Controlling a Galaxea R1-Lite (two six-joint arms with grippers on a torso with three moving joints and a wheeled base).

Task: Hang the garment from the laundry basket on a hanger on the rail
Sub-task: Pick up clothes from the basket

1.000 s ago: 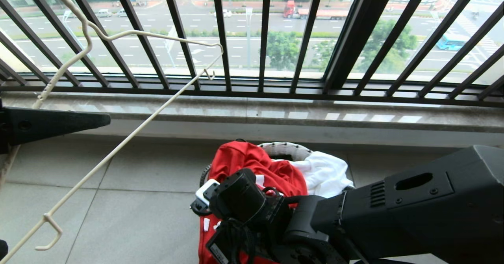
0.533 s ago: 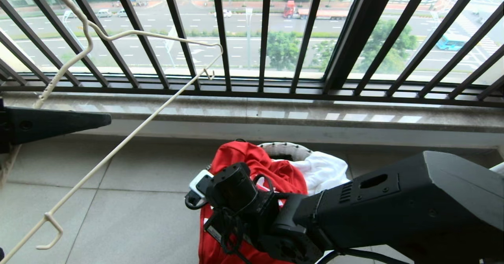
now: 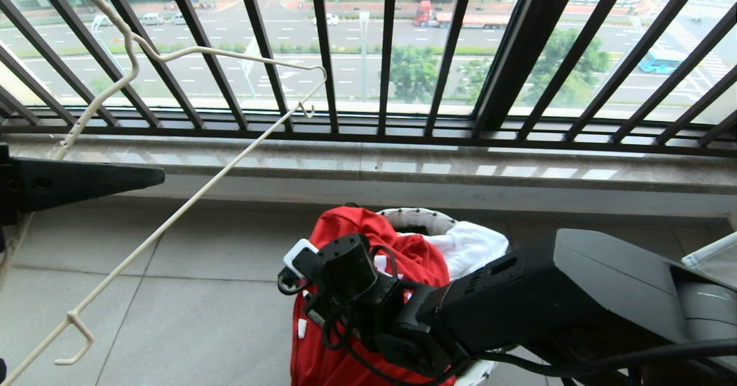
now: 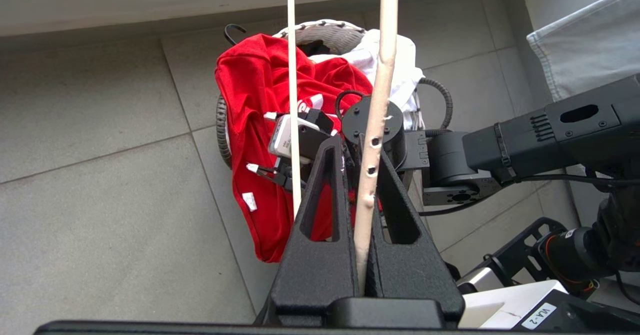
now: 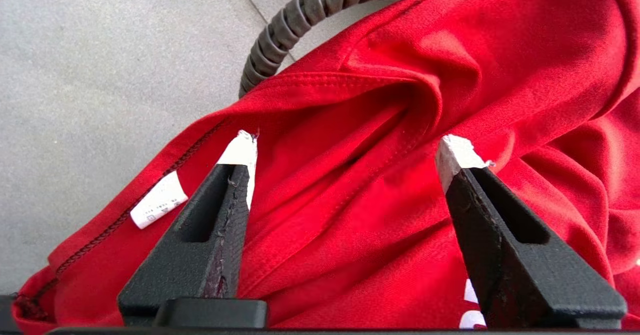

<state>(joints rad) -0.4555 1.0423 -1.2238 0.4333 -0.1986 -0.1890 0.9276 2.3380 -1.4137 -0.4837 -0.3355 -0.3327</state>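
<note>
My right gripper (image 5: 345, 147) hangs with its two black fingers spread wide apart, holding nothing, their white-taped tips just above a fold of the red short-sleeved T-shirt (image 3: 368, 242). That one red T-shirt is draped over the near rim of the small round white woven laundry basket (image 3: 416, 218) and spills down its side to the grey tiled floor (image 3: 190, 311), a small white label (image 5: 159, 206) showing near its hem. One white T-shirt (image 3: 472, 248) is bunched beside it in the same basket, and one of the basket's black looped handles (image 5: 300, 20) curves out from under the red cloth. My left gripper (image 4: 364, 200) is clamped tight on the thin cream-white wire hanger (image 3: 173, 219), the only hanger I see, held up at the left in front of the black barred balcony railing (image 3: 386, 52). My right forearm crosses over the basket and hides its near side in the head view.
</note>
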